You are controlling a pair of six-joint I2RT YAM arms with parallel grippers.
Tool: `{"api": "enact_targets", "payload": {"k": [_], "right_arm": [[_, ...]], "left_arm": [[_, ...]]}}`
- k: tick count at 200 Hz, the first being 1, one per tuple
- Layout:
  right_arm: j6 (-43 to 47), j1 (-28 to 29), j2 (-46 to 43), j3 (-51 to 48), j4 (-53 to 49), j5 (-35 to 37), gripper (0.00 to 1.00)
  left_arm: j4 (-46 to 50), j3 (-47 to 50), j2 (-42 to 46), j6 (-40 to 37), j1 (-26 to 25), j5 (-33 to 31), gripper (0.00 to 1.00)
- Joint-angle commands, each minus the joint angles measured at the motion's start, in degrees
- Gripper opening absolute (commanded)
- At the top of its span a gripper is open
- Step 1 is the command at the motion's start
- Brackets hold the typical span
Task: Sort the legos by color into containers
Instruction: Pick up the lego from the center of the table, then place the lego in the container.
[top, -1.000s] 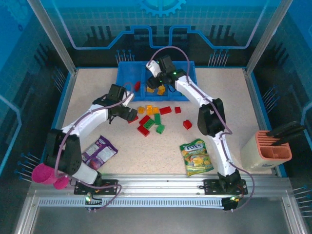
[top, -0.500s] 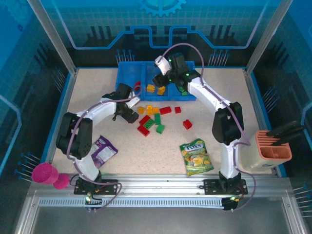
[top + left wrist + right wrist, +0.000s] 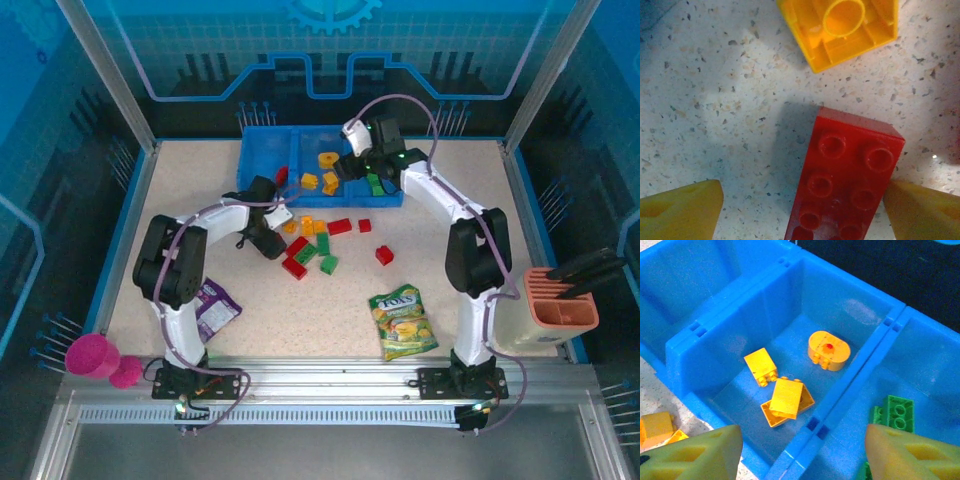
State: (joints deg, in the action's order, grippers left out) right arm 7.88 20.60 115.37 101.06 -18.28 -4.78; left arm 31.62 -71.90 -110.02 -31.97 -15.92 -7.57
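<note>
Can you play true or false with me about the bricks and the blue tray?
1. The middle part of the blue tray holds yellow bricks. True.
2. The red brick between the fingers of the left tool lies studs down. False: its studs face up.
3. The right tool holds a green brick. False: it is open and empty, above the tray.
4. A snack bag lies on the table. True.
5. Every brick is in the tray. False: several loose bricks lie on the table.
</note>
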Motion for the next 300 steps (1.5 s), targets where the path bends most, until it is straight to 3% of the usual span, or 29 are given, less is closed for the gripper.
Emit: {"api": "enact_targets", "payload": {"k": [1,39,64,97,121,157,198,235,281,300], "right_arm": [[-1.3,-0.6,-2.1,-0.8,1.4,0.5,0.67],[-0.7,-0.7,-2.3,-0.6,0.5,1.3,0.67],[-0.1,-1.0,-2.9,-0.9,-0.1,2.4,0.67],[-0.9,-1.7,-4.3,-2.7,0.9,2.7,0.67],[-1.8,-2.1,-5.5,-4.3,0.8,2.9,0.67],[-3.8,-2.7,-9.1,-9.6,0.9,2.7,0.69],[-9.9,-3.9,-14.0,-17.2,0.0,0.0,0.69],[-14.1,-1.4,-17.7,-24.7,0.2,-2.5,0.69],[-13.3,2.6,-22.0,-33.1,-0.4,-9.2,0.69],[-10.3,6.5,-23.5,-35.1,-2.7,-7.3,0.69]], "left_arm": [[2.8,-2.3,-2.7,-1.6,-0.2,1.0,0.82],[5.7,-4.6,-5.2,-0.5,-0.2,2.5,0.61],[7.6,-4.7,-5.3,0.0,-0.2,3.9,0.57],[9.8,-4.2,-4.8,1.9,-0.2,4.8,0.38],[11.3,-2.8,-3.2,4.3,-0.2,4.5,0.31],[8.3,-1.7,6.1,8.9,0.4,8.6,0.30],[6.8,-11.1,11.0,12.7,2.9,10.2,0.29],[1.6,-19.5,7.1,17.6,5.8,2.7,0.28],[2.3,-31.6,-3.3,22.9,8.8,6.1,0.29],[2.4,-36.3,-8.1,24.2,9.2,6.3,0.30]]}}
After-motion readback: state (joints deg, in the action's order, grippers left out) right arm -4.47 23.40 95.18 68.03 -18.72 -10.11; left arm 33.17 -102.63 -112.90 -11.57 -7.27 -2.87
